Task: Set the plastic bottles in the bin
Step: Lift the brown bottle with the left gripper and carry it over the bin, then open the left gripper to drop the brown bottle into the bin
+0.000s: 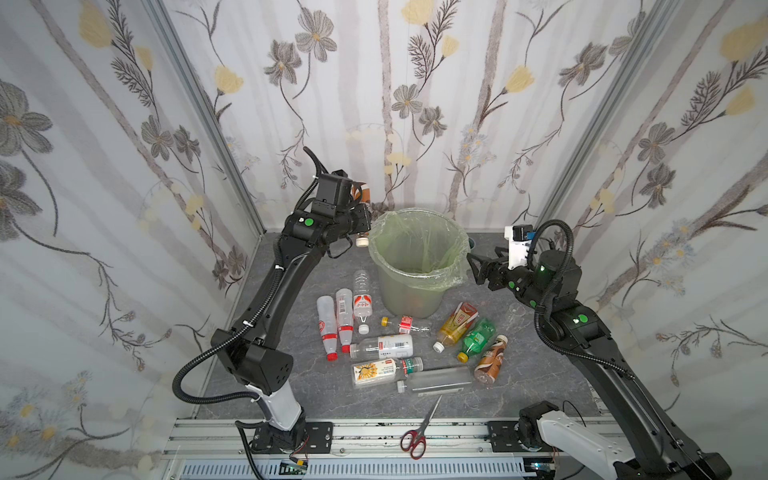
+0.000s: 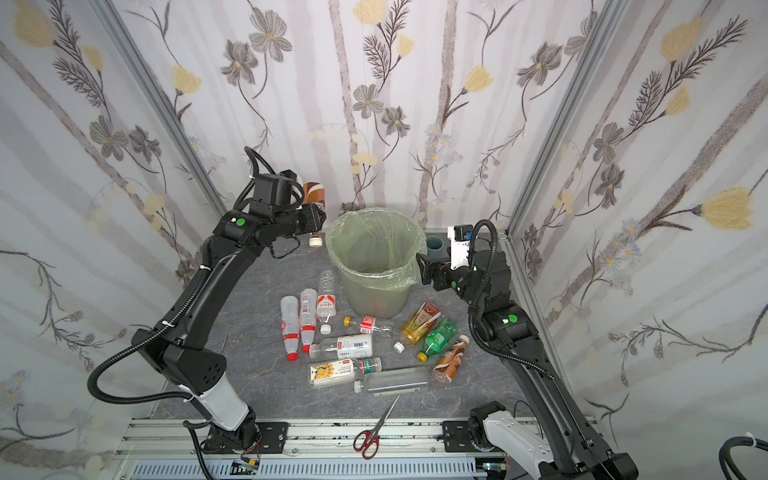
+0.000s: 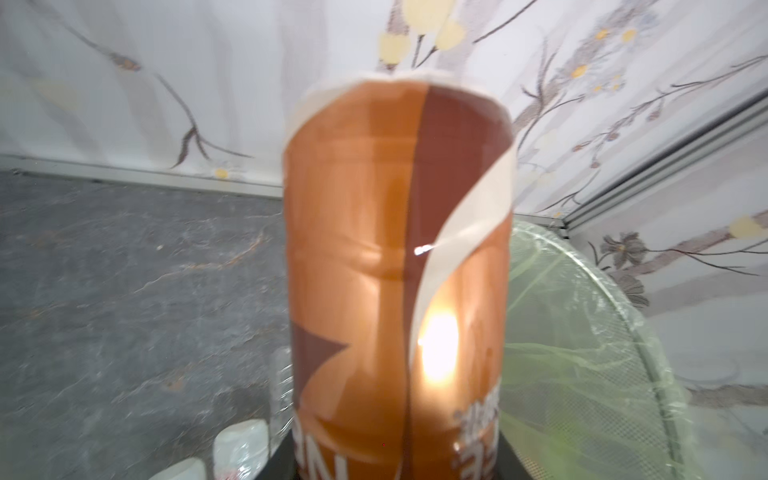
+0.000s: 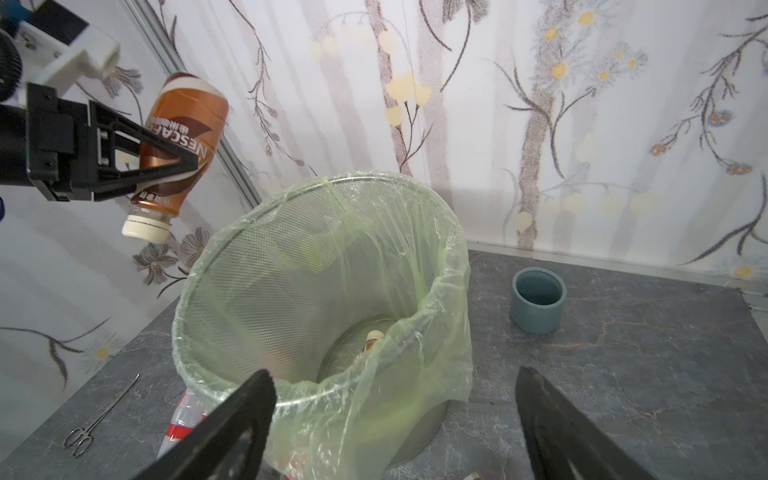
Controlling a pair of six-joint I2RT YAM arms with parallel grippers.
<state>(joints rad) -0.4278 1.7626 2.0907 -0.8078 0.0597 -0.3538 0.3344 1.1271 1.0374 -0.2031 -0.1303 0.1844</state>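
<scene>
My left gripper (image 1: 365, 217) is shut on a brown-labelled plastic bottle (image 1: 360, 193), held in the air cap down. It hangs just left of the rim of the bin (image 1: 411, 291), a grey-green bucket with a pale green bag. The held bottle (image 4: 183, 137) and the bin (image 4: 291, 270) both show in the right wrist view; the bottle (image 3: 399, 270) fills the left wrist view. My right gripper (image 1: 478, 266) stands open and empty at the bin's right side. Another bottle's cap (image 4: 374, 337) shows at the bin's bottom. Several plastic bottles (image 1: 386, 347) lie on the table in front of the bin.
Red-handled scissors (image 1: 417, 432) lie at the table's front edge. A blue-grey cup (image 4: 538, 299) stands behind the bin on the right. Thin metal forceps (image 4: 99, 415) lie on the table left of the bottles. Flowered walls close in the back and both sides.
</scene>
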